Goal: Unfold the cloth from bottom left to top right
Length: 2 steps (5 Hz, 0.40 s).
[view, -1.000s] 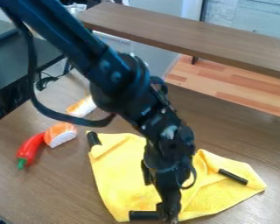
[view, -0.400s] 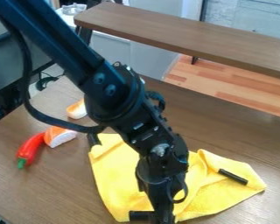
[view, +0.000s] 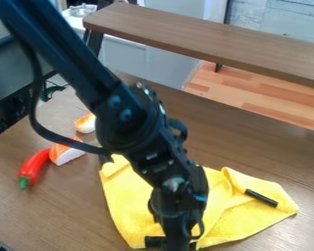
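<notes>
Cloth (view: 128,208), yellow and rumpled, lies on the near middle of the table (view: 51,213), its right side folded into loose ridges. It should be light and limp, nothing to break, likely to drag or bunch if pulled flat along the wood. The best hold looks to be a single layer at the near edge, by the black tube (view: 153,241), which may be firmer to pinch than the fabric; taking two layers would move the fold whole. The arm (view: 123,115) slants in from the far left, its gripper (view: 178,244) pointing down over that near edge; whether it is open or closed I cannot tell
</notes>
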Motion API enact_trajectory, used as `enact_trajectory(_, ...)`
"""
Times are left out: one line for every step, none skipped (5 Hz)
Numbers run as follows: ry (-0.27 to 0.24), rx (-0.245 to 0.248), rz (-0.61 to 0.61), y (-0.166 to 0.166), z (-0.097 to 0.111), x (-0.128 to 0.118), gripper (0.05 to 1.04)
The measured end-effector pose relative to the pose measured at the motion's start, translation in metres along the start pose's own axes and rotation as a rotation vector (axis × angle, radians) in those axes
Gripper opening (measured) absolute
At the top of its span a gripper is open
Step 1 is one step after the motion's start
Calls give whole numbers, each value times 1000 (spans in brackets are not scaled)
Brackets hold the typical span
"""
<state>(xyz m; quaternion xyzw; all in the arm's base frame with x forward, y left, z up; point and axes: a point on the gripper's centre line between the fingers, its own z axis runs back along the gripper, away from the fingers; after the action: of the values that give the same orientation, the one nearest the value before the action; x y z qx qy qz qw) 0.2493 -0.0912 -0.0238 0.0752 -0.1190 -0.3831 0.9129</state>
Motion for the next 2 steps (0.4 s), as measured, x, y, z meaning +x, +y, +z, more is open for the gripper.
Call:
enact_trajectory(18, 13, -8, -3, -9, -3, 362)
enact_trajectory(25, 30, -16, -5, -16, -4, 163)
